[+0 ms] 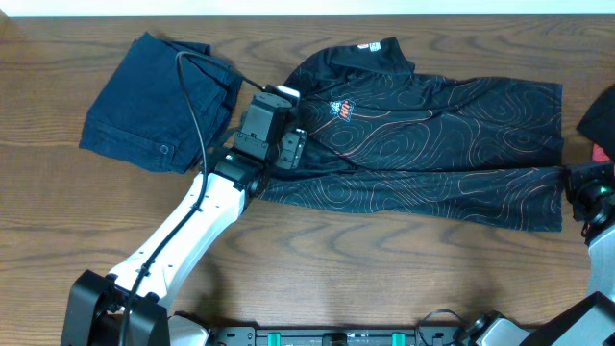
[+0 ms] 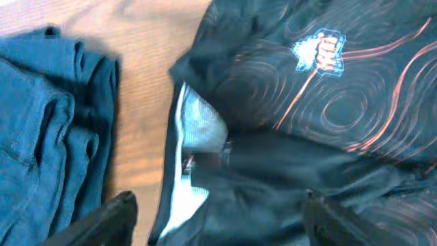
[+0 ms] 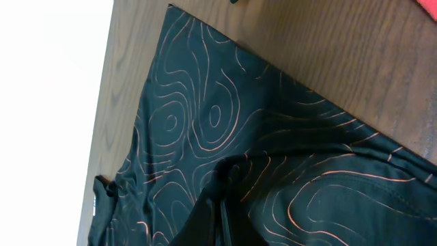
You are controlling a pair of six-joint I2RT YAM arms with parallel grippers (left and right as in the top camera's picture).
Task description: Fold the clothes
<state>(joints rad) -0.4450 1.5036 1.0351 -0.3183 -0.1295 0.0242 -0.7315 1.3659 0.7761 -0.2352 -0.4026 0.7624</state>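
Note:
The black jersey with orange contour lines [image 1: 432, 125] lies spread across the table's middle and right, its lower part doubled over along its length. My left gripper [image 1: 284, 144] hovers open over the jersey's left end, by the chest logo [image 2: 319, 51]. In the left wrist view its two fingers stand wide apart on either side of a fold showing white lining [image 2: 198, 126], with nothing between them [image 2: 218, 222]. My right gripper [image 1: 575, 183] is at the jersey's right edge. In the right wrist view it is shut on a pinch of the jersey fabric [image 3: 222, 195].
A folded navy denim garment [image 1: 159, 101] lies at the back left, close beside the jersey's left end [image 2: 41, 130]. A red garment [image 1: 603, 152] and a dark one [image 1: 601, 115] sit at the far right edge. The table's far edge [image 3: 109, 82] runs near the jersey.

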